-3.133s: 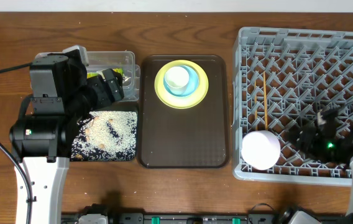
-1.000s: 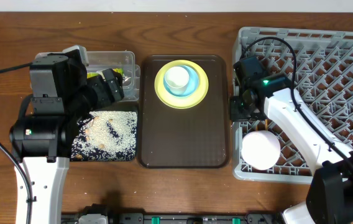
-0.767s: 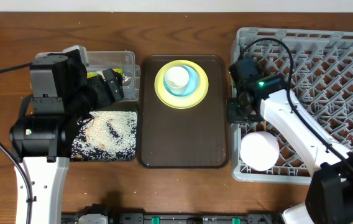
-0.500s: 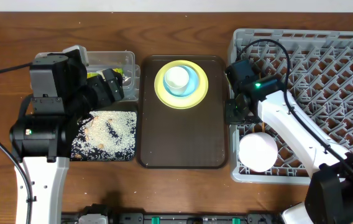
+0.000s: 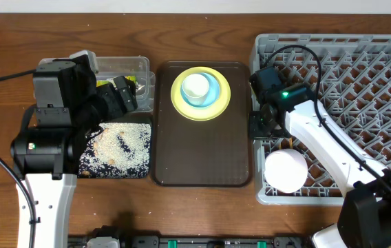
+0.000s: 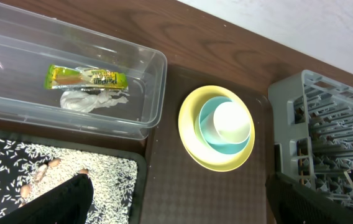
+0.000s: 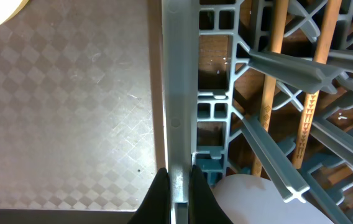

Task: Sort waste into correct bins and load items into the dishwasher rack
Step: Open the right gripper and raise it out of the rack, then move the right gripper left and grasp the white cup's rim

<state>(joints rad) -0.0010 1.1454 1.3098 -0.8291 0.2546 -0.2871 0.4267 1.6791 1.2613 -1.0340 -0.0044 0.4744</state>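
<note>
My right gripper [image 5: 259,125] [image 7: 178,190] is shut on the left wall [image 7: 179,93] of the grey dishwasher rack [image 5: 361,76]. Inside the rack sit a white bowl [image 5: 286,170] [image 7: 251,202] and two wooden chopsticks [image 7: 276,74]. On the brown tray, a yellow plate [image 5: 180,105] carries a light blue bowl [image 5: 211,94] with a white cup [image 5: 196,85] in it. The clear tub [image 6: 145,81] holds a yellow-green wrapper [image 6: 86,78] and a crumpled napkin [image 6: 92,98]. Rice [image 6: 15,168] covers the black tray [image 5: 120,148]. My left gripper [image 6: 183,211] hangs open above the trays, holding nothing.
The dark brown serving tray [image 5: 202,155] lies between the bins and the rack, its right edge close to the rack's left wall. My left arm [image 5: 47,138] stands over the table's left side, partly covering the tub and black tray.
My right arm came from the rack's front right to its left wall and shut on it. The rack has since slid slightly left toward the brown tray. The left arm has not moved.
</note>
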